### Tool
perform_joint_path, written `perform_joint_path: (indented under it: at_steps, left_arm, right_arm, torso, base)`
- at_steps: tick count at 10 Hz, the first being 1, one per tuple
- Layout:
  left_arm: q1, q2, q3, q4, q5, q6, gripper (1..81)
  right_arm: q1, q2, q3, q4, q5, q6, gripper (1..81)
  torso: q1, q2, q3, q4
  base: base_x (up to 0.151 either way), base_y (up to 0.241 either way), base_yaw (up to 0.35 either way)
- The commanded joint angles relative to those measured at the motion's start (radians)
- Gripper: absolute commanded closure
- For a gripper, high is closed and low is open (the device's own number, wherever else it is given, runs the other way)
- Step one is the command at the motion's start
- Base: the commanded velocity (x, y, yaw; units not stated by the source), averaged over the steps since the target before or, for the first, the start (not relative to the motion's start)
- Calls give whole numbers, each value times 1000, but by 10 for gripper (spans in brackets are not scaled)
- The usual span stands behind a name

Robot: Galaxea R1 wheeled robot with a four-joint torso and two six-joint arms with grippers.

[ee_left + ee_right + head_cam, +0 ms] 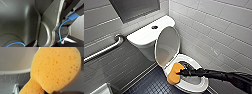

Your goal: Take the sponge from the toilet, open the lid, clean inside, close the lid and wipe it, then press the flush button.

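Fingers: right gripper clamped on one side of the sponge | Location: sponge at the bowl rim of the toilet, the lid standing open toward the tank | Handling: judged light, soft, compressible foam, probably slippery when wet; narrow waist is the surest hold, moderate squeeze only.

Support surface: floor of small dark blue square tiles with pale grout lines. Standing directly on it is a white glossy ceramic toilet, boxy tank at the far end, oval bowl nearer the camera. The flat tank top carries a small dark round flush button at its middle. White oval plastic lid raised, tilted back toward the tank.
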Motion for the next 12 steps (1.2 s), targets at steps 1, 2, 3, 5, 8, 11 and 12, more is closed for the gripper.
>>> perform_joint_path:
  at_steps: [1,2,3,5,8,11,12]
  left_arm:
    - [38,-11,22,16,78,5,10]
    - [38,-11,22,16,78,5,10]
    - [38,-11,22,16,78,5,10]
    - [37,-6,22,16,78,5,10]
    - [35,0,22,18,78,5,10]
    - [32,0,22,18,78,7,10]
    - [32,0,22,18,78,8,10]
  right_arm:
    - [48,-65,82,-2,-84,9,811]
    - [40,-80,91,-5,-84,9,811]
    - [35,-123,128,-3,-83,11,811]
    - [29,-207,206,-5,-83,20,811]
    - [6,-318,306,-3,-83,23,811]
    - [-37,-436,395,-3,-78,22,811]
    - [-45,-487,430,-2,-78,23,811]
  torso:
    - [0,0,0,0]
    - [0,0,0,0]
    - [0,0,0,0]
    - [0,0,0,0]
    - [0,0,0,0]
    - [0,0,0,0]
    - [0,0,0,0]
  base:
    - [0,0,0]
    - [0,0,0]
    - [0,0,0]
    - [0,0,0]
    - [0,0,0]
    - [0,0,0]
    - [0,0,0]
